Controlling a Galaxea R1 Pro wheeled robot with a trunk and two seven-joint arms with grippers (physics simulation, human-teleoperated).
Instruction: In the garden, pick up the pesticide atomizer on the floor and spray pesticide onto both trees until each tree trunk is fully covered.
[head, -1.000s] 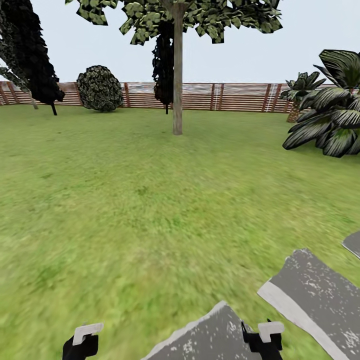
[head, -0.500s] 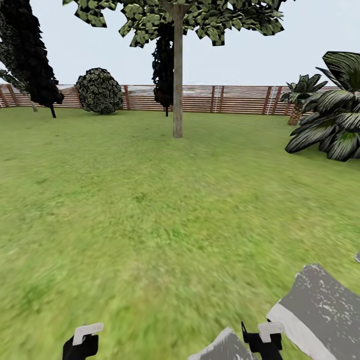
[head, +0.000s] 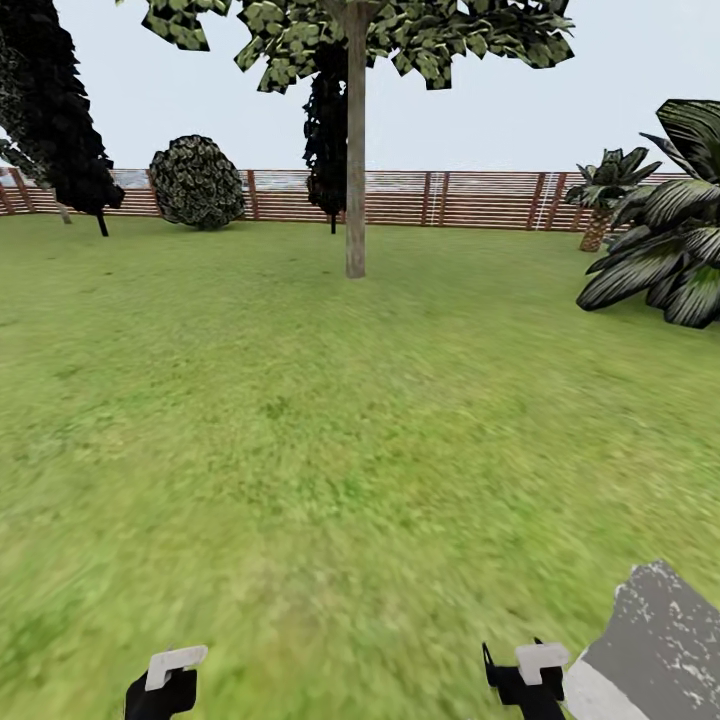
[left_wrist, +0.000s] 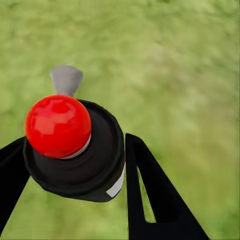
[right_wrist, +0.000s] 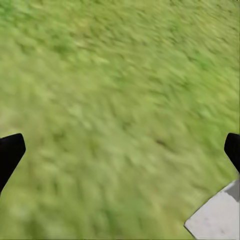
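In the left wrist view the pesticide atomizer (left_wrist: 75, 155), a black round body with a red ball top and a grey nozzle, sits between the two black fingers of my left gripper (left_wrist: 75, 162), which is shut on it. At the bottom of the head view are my left gripper (head: 165, 680) and right gripper (head: 530, 675), both low over the garden lawn (head: 330, 430). My right gripper (right_wrist: 122, 149) is open, fingers wide apart over bare grass. A tree with a pale straight trunk (head: 355, 170) stands far ahead, in front of the fence.
A grey stepping stone (head: 655, 650) lies at the lower right, beside my right gripper. The slatted wooden fence (head: 480, 198) closes the far side. A round bush (head: 197, 182) and dark cone trees (head: 60, 110) stand at the left, palms (head: 665, 240) at the right.
The whole view has rolled forward over the lawn: the stepping stones have slid down and out at the bottom. Both grippers keep their places in the picture.
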